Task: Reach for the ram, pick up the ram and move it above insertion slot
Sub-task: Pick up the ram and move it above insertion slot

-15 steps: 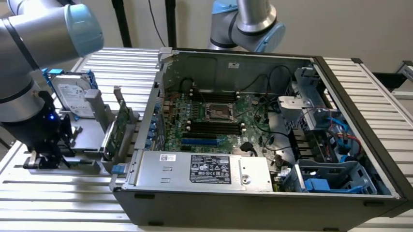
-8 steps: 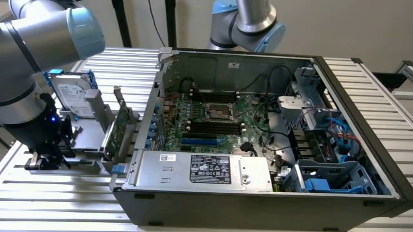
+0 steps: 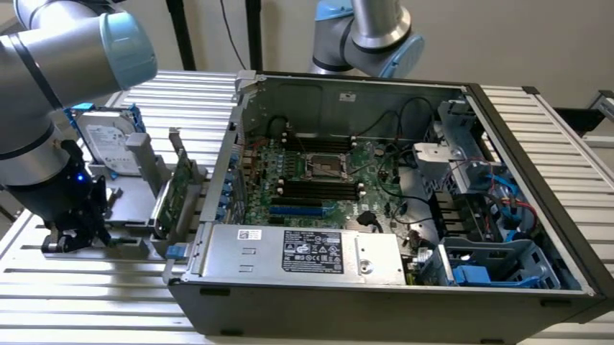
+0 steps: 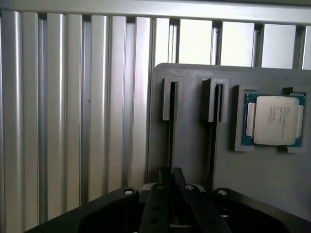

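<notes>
The gripper (image 3: 69,237) is seen lowered onto a grey holder (image 3: 129,205) at the exterior view's left, on the ribbed metal surface (image 3: 96,287) beside the open computer case (image 3: 384,316).

In the wrist view the ram (image 4: 171,141) is seen edge-on as a thin dark strip. It stands in one of two narrow slots cut into the holder (image 4: 189,160) and is still seated there. Its edge runs straight to the gripper (image 4: 172,172) and is lost between the tips. The fingers (image 4: 158,204) are drawn narrow, one on each side of the strip, and appear closed on it. A second slot (image 4: 214,131) lies just beside the ram, and a square processor chip (image 4: 274,119) sits in a recess further along the same holder.

In the exterior view a silver hard drive (image 3: 103,140) and a green expansion card (image 3: 172,198) stand upright on the holder, between the gripper and the case. The black memory slots (image 3: 317,190) on the motherboard inside the case lie well apart from the gripper.
</notes>
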{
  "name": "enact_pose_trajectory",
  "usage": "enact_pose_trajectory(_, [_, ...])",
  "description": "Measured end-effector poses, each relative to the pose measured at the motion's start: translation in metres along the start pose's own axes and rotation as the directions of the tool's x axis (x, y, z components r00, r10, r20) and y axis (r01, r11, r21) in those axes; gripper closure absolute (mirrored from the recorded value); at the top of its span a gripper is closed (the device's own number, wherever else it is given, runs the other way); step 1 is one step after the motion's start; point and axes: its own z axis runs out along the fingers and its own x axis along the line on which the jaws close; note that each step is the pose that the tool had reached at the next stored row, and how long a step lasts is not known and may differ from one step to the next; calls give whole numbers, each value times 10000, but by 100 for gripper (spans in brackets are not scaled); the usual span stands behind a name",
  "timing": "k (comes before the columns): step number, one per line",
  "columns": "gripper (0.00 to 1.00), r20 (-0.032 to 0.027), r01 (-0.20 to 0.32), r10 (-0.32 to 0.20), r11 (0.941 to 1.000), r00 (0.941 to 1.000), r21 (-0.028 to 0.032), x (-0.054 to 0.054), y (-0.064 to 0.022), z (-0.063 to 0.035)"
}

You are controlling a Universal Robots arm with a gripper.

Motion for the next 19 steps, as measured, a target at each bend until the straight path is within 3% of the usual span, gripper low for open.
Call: enact_pose_trajectory(19, [87, 7, -1, 1, 10000, 10000, 0, -1, 1, -22])
